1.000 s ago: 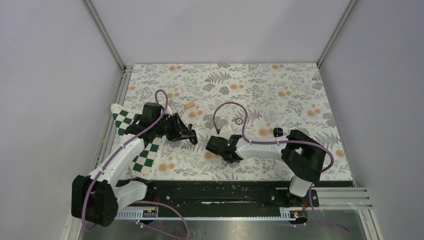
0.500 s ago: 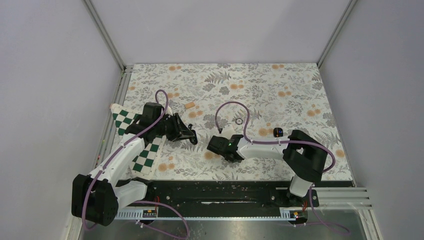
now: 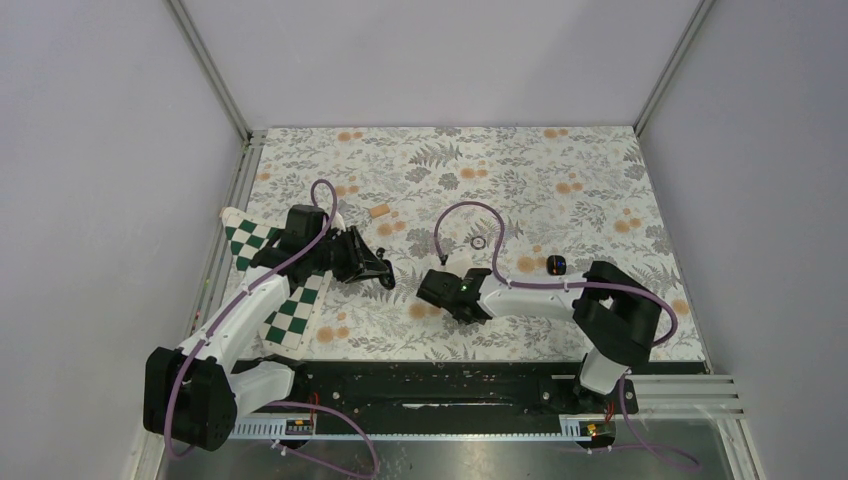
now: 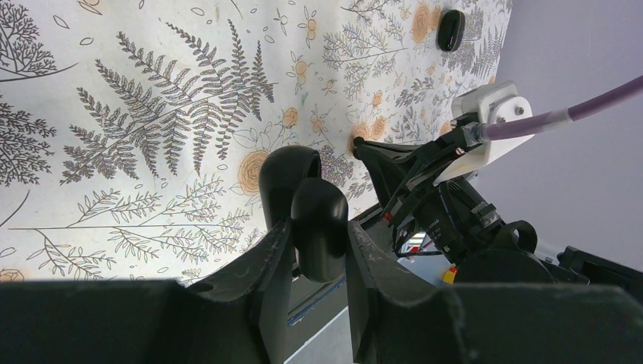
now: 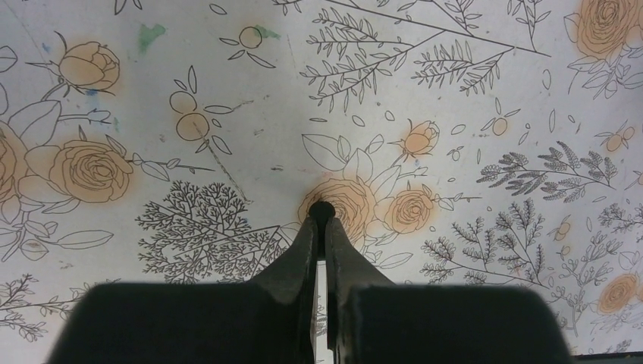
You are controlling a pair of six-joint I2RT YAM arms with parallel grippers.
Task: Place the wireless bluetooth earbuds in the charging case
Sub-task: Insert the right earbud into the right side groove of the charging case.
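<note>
Glossy black pebble-shaped charging case (image 4: 292,178) is clamped between the left gripper (image 4: 318,227) fingers, lower middle of frame. The right gripper (image 5: 324,221) jaws are nearly closed, pinching a tiny round black earbud (image 5: 324,208) at their tips, mid-frame. Another small black oval (image 4: 451,29) lies upper right. Matte floral-print table (image 3: 600,180), plain grey walls.

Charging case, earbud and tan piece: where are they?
charging case (image 4: 318,227): left wrist view, its rounded front half.
earbud (image 5: 324,208): right wrist view, its rounded top.
tan piece (image 3: 379,211): top external view, its middle.

Floral tabletop (image 3: 560,170), plain lilac walls (image 3: 440,60)
</note>
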